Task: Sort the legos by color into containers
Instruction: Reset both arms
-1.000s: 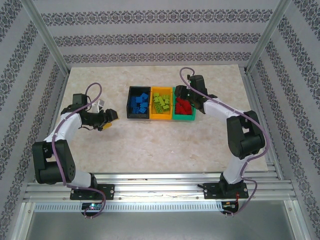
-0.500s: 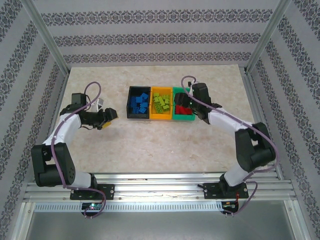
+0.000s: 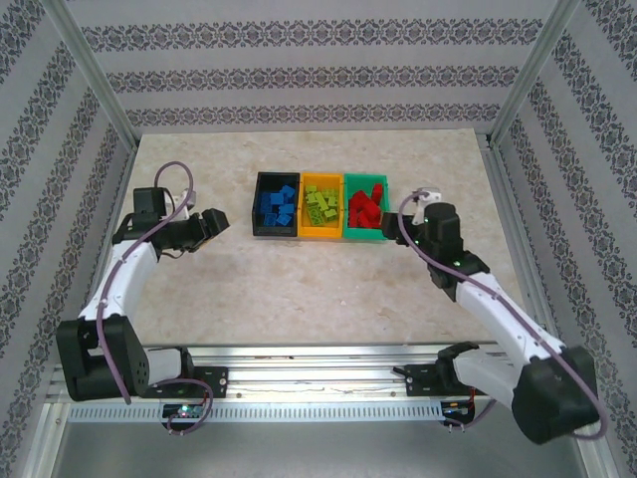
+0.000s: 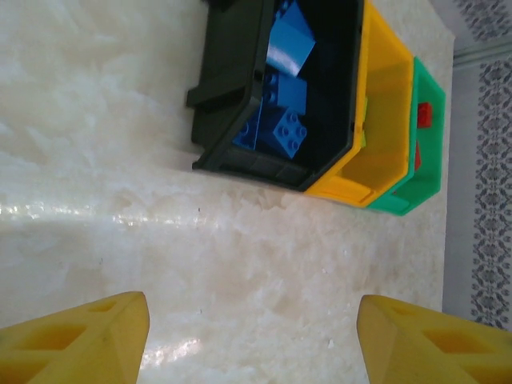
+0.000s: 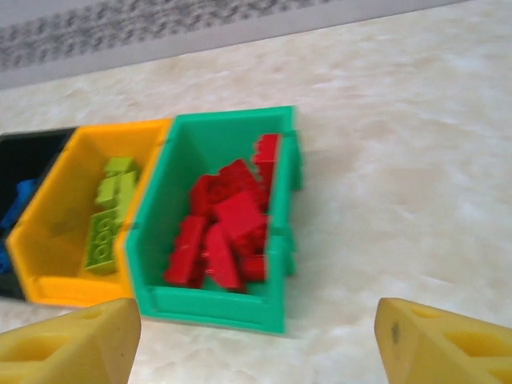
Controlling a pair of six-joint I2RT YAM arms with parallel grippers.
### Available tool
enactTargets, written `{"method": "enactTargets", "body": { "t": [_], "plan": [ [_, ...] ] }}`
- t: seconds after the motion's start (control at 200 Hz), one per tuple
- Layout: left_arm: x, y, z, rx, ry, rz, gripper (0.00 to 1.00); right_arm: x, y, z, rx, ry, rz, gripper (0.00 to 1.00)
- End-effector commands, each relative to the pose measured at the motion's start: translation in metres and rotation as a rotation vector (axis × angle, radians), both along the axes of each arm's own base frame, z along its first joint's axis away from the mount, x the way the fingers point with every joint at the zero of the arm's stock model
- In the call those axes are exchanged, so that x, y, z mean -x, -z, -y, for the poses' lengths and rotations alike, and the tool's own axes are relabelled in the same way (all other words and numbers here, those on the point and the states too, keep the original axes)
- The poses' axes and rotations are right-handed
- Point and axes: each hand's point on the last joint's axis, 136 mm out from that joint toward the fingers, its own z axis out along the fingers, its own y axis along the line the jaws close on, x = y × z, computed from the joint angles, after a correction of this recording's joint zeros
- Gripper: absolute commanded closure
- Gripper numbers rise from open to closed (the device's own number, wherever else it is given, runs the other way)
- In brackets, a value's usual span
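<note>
Three bins stand side by side at the table's middle back. Blue legos [image 3: 279, 204] lie in the black bin [image 3: 257, 207], lime legos [image 3: 318, 204] in the orange-yellow bin [image 3: 320, 235], red legos [image 3: 364, 207] in the green bin [image 3: 365, 236]. My left gripper [image 3: 219, 221] is open, left of the black bin [image 4: 232, 88], over bare marble, nothing between its yellow fingers [image 4: 80, 340]. My right gripper [image 3: 401, 227] hangs open just right of the green bin [image 5: 216, 308], looking at the red legos [image 5: 228, 228] and lime legos [image 5: 108, 216]; it holds nothing.
The marble tabletop [image 3: 318, 289] is bounded by patterned walls and aluminium posts [image 3: 95, 75] at the back corners. A metal rail [image 3: 318, 373] with both arm bases runs along the near edge.
My right arm pulled back from above the green bin, moving right and toward the near side. My left gripper shifted slightly toward the back; it stays open.
</note>
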Motion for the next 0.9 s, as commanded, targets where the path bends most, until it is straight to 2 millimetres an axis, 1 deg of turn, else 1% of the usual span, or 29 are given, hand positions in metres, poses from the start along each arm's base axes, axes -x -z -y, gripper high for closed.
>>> {"method": "enactTargets", "body": {
  "t": [0.0,0.04,0.07,0.135,0.15,0.19,0.255,0.305,0.35,0.425,0.56,0.57,0.59,0.625,0.685,0.759,0.819,0.894],
  "plan": [
    [-0.014,-0.014,-0.015,-0.036,-0.095,0.107,0.30,0.012,0.005,0.037,0.061,0.107,0.016,0.17],
    [-0.016,-0.016,-0.018,-0.043,-0.119,0.134,0.30,0.015,0.003,0.047,0.068,0.133,0.038,0.16],
    [-0.017,-0.017,-0.021,-0.046,-0.138,0.149,0.29,0.017,0.001,0.055,0.077,0.158,0.062,0.12],
    [-0.020,-0.019,-0.027,-0.055,-0.179,0.180,0.25,0.021,-0.002,0.071,0.103,0.230,0.112,0.04],
    [-0.020,-0.018,-0.027,-0.057,-0.187,0.183,0.25,0.022,0.000,0.074,0.111,0.246,0.116,0.02],
    [-0.023,-0.019,-0.032,-0.063,-0.214,0.201,0.22,0.025,0.000,0.085,0.132,0.300,0.146,0.02],
    [-0.026,-0.018,-0.037,-0.070,-0.244,0.227,0.22,0.027,0.002,0.104,0.162,0.400,0.177,0.02],
    [-0.030,-0.017,-0.041,-0.077,-0.264,0.253,0.22,0.026,0.007,0.116,0.179,0.448,0.167,0.02],
    [-0.033,-0.014,-0.045,-0.082,-0.283,0.269,0.19,0.024,0.011,0.123,0.190,0.470,0.144,0.02],
    [-0.039,-0.007,-0.052,-0.094,-0.319,0.283,0.19,0.018,0.017,0.129,0.203,0.490,0.116,0.02],
    [-0.046,0.005,-0.071,-0.121,-0.406,0.298,0.16,0.004,0.026,0.144,0.236,0.575,0.138,0.02],
    [-0.047,0.006,-0.072,-0.125,-0.412,0.301,0.14,0.003,0.026,0.145,0.236,0.583,0.143,0.02],
    [-0.047,0.006,-0.076,-0.132,-0.430,0.306,0.06,0.001,0.029,0.147,0.239,0.593,0.146,0.02],
    [-0.046,0.010,-0.083,-0.150,-0.461,0.307,0.00,-0.002,0.033,0.150,0.241,0.610,0.149,0.02],
    [-0.045,0.013,-0.095,-0.182,-0.513,0.315,0.00,-0.008,0.040,0.152,0.246,0.626,0.142,0.02],
    [-0.039,0.016,-0.110,-0.233,-0.567,0.324,0.00,-0.018,0.048,0.148,0.265,0.587,0.129,0.02],
    [-0.035,0.014,-0.120,-0.295,-0.596,0.345,0.00,-0.023,0.053,0.144,0.278,0.551,0.132,0.02],
    [-0.025,0.015,-0.133,-0.388,-0.640,0.360,0.00,-0.028,0.051,0.140,0.270,0.531,0.172,0.02]
  ]
}}
